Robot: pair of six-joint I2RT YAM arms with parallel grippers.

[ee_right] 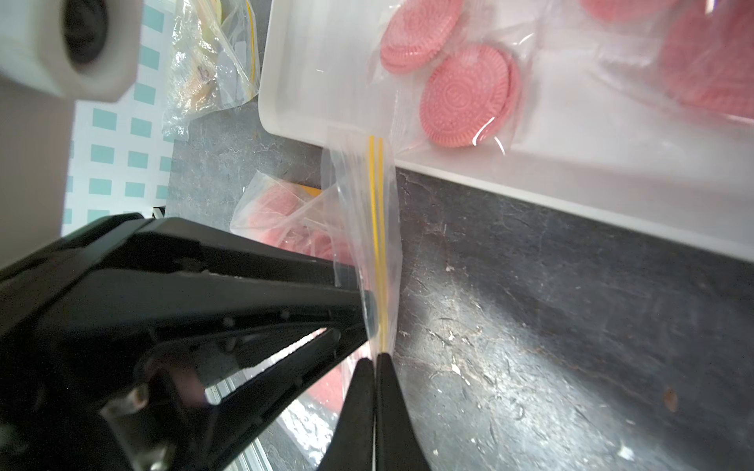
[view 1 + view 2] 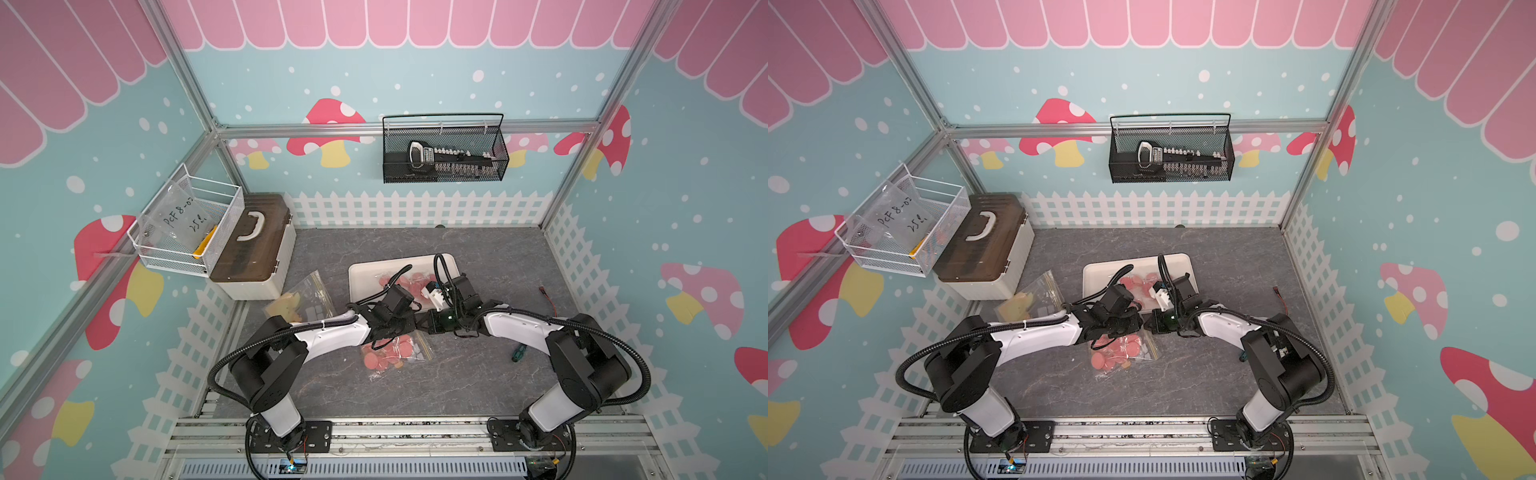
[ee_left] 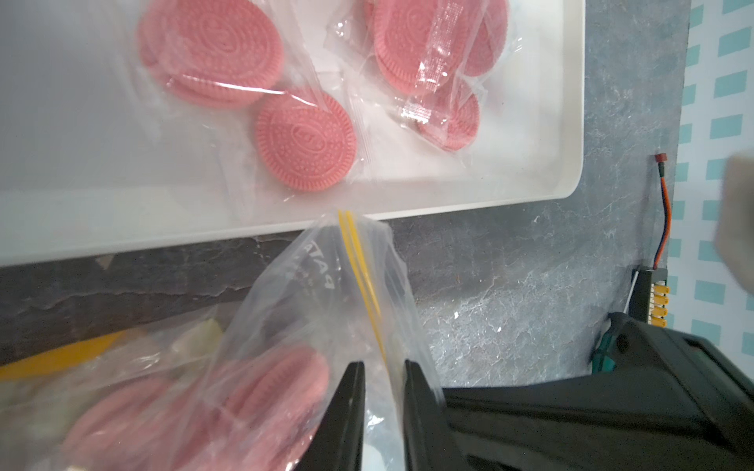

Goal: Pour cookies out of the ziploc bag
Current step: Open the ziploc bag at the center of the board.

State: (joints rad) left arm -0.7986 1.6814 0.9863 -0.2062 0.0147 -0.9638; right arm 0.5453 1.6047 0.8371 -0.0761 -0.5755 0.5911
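1. The ziploc bag lies on the tabletop between the two arms. It sits just on the near side of the white tray, with its yellow zip strip at its right end.
2. The right gripper is clenched on that strip, its fingers meeting with the film pinched between them.
3. The left gripper straddles the same mouth edge. Its fingers stand slightly apart with plastic in the gap, so they look released rather than clamped.
4. Whether the seal is open cannot be told. The left fingers should probably bite only the wall opposite the right's hold, so that spreading parts the mouth instead of dragging the bag. The mouth should be over the tray before tipping, since the film looks slippery.
5. The bag holds a flat pile of pink cookies. The tray carries several more in clear wrappers.
6. A second bag beside the tray holds pale yellow pieces. The black mesh basket on the back wall holds a tool set.
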